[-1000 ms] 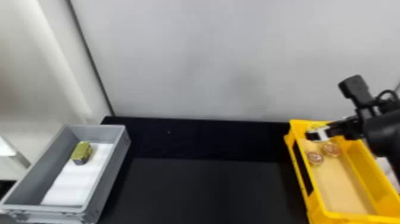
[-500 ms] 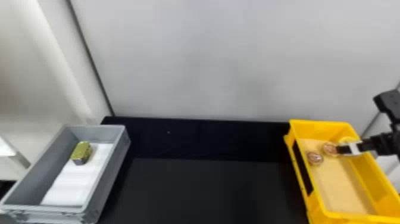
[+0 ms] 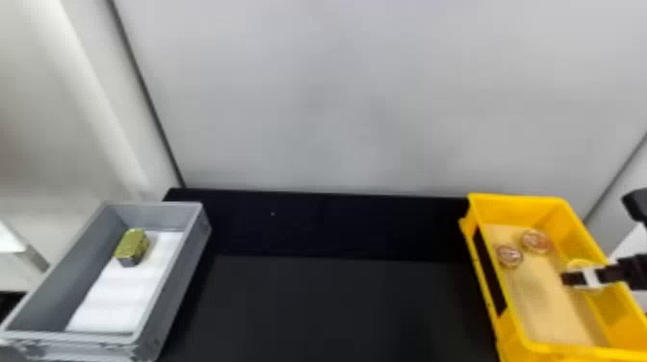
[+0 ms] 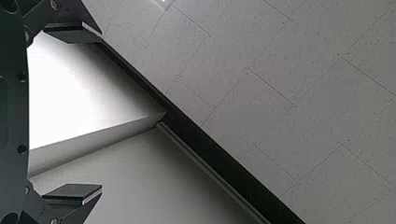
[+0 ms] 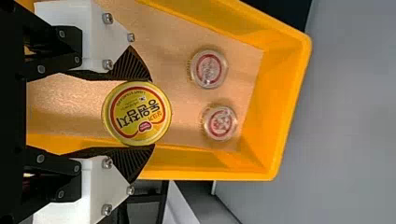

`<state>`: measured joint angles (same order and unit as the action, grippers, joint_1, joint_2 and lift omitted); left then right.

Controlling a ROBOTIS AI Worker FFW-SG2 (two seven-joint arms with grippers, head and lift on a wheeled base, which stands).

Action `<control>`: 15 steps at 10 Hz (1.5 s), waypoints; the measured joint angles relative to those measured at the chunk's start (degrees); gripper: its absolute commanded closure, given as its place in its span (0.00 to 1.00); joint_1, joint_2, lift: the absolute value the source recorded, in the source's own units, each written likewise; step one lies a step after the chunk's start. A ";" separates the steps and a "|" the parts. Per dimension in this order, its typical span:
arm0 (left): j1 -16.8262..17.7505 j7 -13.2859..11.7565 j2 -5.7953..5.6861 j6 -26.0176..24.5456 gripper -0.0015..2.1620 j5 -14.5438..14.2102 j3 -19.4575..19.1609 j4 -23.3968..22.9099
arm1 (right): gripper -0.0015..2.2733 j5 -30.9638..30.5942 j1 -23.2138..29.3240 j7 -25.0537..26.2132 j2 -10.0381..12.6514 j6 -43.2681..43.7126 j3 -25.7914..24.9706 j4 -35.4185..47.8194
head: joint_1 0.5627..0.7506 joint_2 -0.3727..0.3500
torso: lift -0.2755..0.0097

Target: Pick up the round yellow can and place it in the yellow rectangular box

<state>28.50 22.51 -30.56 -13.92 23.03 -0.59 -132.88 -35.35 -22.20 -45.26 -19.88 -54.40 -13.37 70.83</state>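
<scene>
So the right gripper [image 3: 569,276] is hanging over the yellow rectangular box [image 3: 515,196] and it's got the round yellow can [image 5: 137,113], pinched edge to edge between its two ridged black fingers [image 5: 132,66]. One finger touches each side of the rim, and the can's printed top with the red ring is turned to the wrist camera. From the head view that puts the can by the box's right wall, though honestly I can't tell how high over the bottom it is. The box has a tan liner [image 3: 553,313] in it, and up toward the far end there are two small round clear containers [image 3: 509,255] with red-ringed tops, near each other but apart, one by the left wall and the other a bit farther back and to the right. Left gripper [image 4: 93,113] is parked with its fingers wide and nothing between them, next to a white panel [image 4: 79,88] and a speckled tiled surface [image 4: 289,88]. Way over on the left side of the black table [image 3: 337,308] there's a gray crate [image 3: 175,284] with a white liner [image 3: 108,301], and a little block with a yellow-green top and dark lower part [image 3: 131,247] sits inside, near the crate's far end.
</scene>
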 measured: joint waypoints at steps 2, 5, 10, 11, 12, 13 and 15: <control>0.24 0.02 0.21 0.23 0.06 0.00 0.23 0.14 | 0.27 1.97 -0.25 1.99 0.39 2.17 -1.15 -4.45 | 0.53 0.59 | 0.93; 0.30 0.03 0.35 0.50 0.06 0.00 0.33 0.20 | 0.28 7.84 -1.22 4.23 0.40 4.07 -1.35 -10.80 | 0.53 0.59 | 0.93; 0.36 0.01 0.36 0.78 0.06 0.00 0.51 0.21 | 0.28 12.32 -2.20 5.43 0.07 5.77 -1.46 -16.53 | 0.53 0.59 | 0.93; 0.39 0.00 0.33 0.81 0.06 0.00 0.56 0.22 | 0.28 12.75 -2.25 5.86 0.03 6.02 -1.46 -16.95 | 0.53 0.59 | 0.93; 0.42 0.00 0.31 0.85 0.06 0.00 0.65 0.23 | 0.28 13.12 -2.32 6.28 -0.02 6.30 -1.49 -17.31 | 0.53 0.59 | 0.93; 0.49 0.00 0.28 0.88 0.06 0.00 0.77 0.24 | 0.28 13.52 -2.38 6.60 -0.08 6.60 -1.59 -17.58 | 0.53 0.59 | 0.93; 0.65 0.00 0.23 0.91 0.06 0.00 1.02 0.25 | 0.27 14.05 -2.41 6.91 -0.15 6.89 -1.74 -17.91 | 0.53 0.59 | 0.93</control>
<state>29.15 22.51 -30.33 -13.01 23.03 0.43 -132.63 -21.30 -24.61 -38.34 -20.04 -47.52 -15.10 52.93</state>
